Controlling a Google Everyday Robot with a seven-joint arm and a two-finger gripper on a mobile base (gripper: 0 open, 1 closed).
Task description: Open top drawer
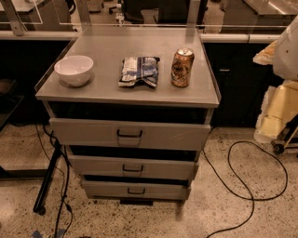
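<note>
My gripper (287,49) hangs up and right of the wide grey metal top drawer (84,133); it is open. The front looks rigid and slick, so I'd take its small dark centre handle (129,135).

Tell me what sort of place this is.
Probably a lab or workshop: grey metal drawer cabinet, loose cables on a speckled floor, workbenches behind. The claw hangs at the right edge, beside the cabinet.
</note>
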